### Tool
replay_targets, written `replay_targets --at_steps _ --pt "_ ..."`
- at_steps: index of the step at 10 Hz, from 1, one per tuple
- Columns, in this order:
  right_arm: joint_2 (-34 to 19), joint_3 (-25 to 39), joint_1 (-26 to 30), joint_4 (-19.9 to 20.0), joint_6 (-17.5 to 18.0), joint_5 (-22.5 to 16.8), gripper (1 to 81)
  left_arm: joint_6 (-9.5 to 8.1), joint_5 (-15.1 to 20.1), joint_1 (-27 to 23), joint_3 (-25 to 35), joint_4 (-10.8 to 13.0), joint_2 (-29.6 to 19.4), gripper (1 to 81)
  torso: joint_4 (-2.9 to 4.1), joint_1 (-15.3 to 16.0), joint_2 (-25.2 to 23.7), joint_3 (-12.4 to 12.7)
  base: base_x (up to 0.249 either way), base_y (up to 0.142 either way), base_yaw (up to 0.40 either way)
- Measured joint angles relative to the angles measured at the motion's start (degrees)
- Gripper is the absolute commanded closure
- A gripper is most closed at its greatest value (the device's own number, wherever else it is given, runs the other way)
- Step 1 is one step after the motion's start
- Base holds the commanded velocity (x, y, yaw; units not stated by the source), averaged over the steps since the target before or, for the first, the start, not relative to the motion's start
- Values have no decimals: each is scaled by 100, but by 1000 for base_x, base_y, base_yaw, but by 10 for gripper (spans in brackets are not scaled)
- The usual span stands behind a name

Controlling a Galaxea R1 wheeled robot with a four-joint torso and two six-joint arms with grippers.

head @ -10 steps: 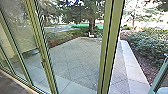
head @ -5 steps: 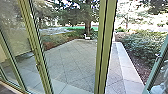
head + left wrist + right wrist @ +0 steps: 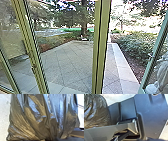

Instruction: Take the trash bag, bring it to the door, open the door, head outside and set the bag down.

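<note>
Looking from left to right, a glass pane (image 3: 12,40) fills 10 o'clock, and a slim green post (image 3: 32,57) with small dark hardware (image 3: 34,69) leans at 11. Beyond the glass, a paved patio (image 3: 67,66) with diagonal joints spreads towards 12, where a tree trunk (image 3: 84,25) rises beyond its far edge. A thicker green upright (image 3: 99,50) stands just right of 12. At 1 o'clock, a pale paved border (image 3: 125,72) runs beside dark soil and leafy shrubs (image 3: 140,45). The green-framed glass door (image 3: 149,66) stands ajar at 2 o'clock, a blurred whitish shape in its pane.

The dark, shiny trash bag (image 3: 37,119), creased and bulging, is close to the left wrist, its folds drawing together at one end; I cannot tell how far open the left end effector is, or whether it grips the bag. The right wrist view catches the bag too, near the robot's dark plate (image 3: 154,115); the right end effector's opening and hold I cannot tell either.
</note>
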Motion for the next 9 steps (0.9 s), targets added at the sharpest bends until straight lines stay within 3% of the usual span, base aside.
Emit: replay_targets --at_steps 5,9 --pt "507 -1028 -16 -65 11 -28 10 0 -2 6 0 5 0 811 0 0 0 0 0 0 0" --pt "574 -1154 -16 -67 13 -46 10 2 0 6 0 6 0 811 0 0 0 0 0 0 0"
